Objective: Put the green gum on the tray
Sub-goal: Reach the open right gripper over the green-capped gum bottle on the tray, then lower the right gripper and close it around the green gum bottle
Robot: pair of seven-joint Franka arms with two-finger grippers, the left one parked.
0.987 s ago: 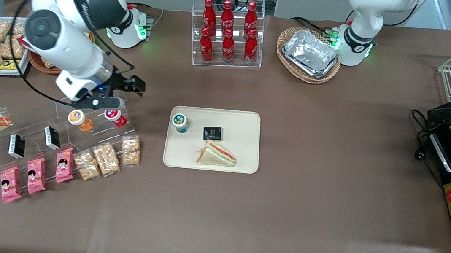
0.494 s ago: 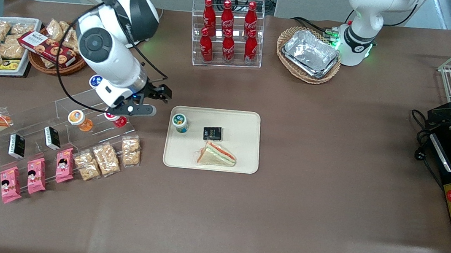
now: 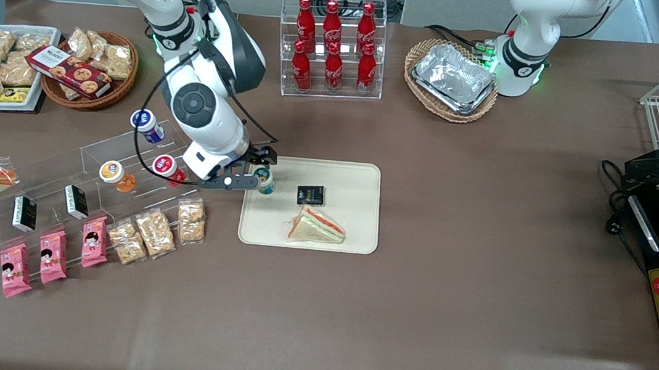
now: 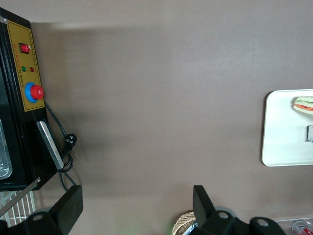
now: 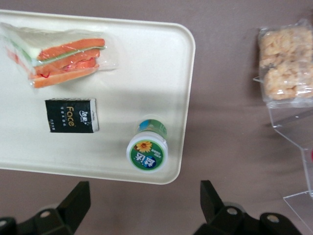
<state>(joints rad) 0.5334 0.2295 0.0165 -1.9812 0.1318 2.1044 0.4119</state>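
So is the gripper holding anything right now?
Nothing. The gripper hangs open above the gum, which stands free on the tray.

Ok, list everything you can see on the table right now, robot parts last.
green gum: 1, green-white lid, upright on tray near its rim
tray: 1, cream, mid-table
sandwich on tray: 1, wrapped
black pack: 1, on tray
blue, red, orange gum bottles: 3, on clear rack
cola bottles: 6, red, clear stand
foil trays: stacked, silver, wicker basket
pink packs: 3, nearest the camera
gripper: open, above the green gum
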